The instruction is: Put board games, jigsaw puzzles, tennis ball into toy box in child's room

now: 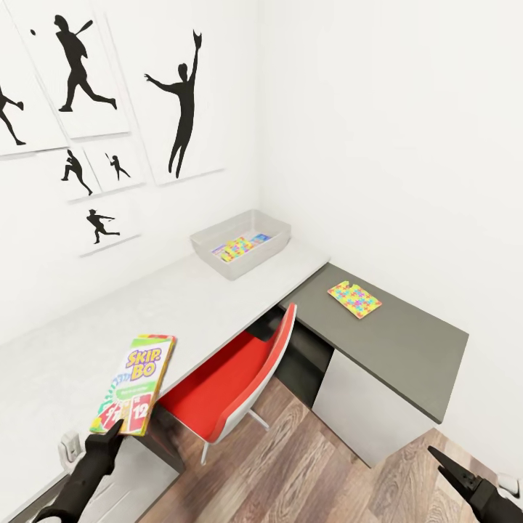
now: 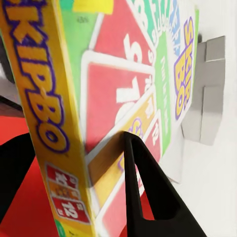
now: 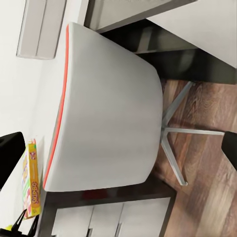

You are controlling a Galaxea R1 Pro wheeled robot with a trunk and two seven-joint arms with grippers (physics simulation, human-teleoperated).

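My left gripper (image 1: 110, 434) is shut on the lower edge of the Skip-Bo board game (image 1: 135, 392), holding it tilted above the pale grey table (image 1: 181, 305). Up close, the box (image 2: 123, 84) sits between the black fingers (image 2: 145, 190). The light grey toy box (image 1: 272, 231) stands at the table's far end with a mosaic jigsaw puzzle (image 1: 234, 249) and a blue box (image 1: 260, 237) inside. A second jigsaw puzzle (image 1: 354, 298) lies flat on the lower dark grey top (image 1: 407, 349). My right gripper (image 1: 452, 468) hangs open over the floor. Tennis ball and bed are out of view.
A red chair with a grey back (image 1: 240, 378) (image 3: 108, 108) is tucked under the table between my arms. Its metal legs (image 3: 180, 131) rest on the wood floor (image 1: 305, 465). White walls with sports posters (image 1: 181, 109) close the corner. A pale part of my left arm shows beside its black gripper.
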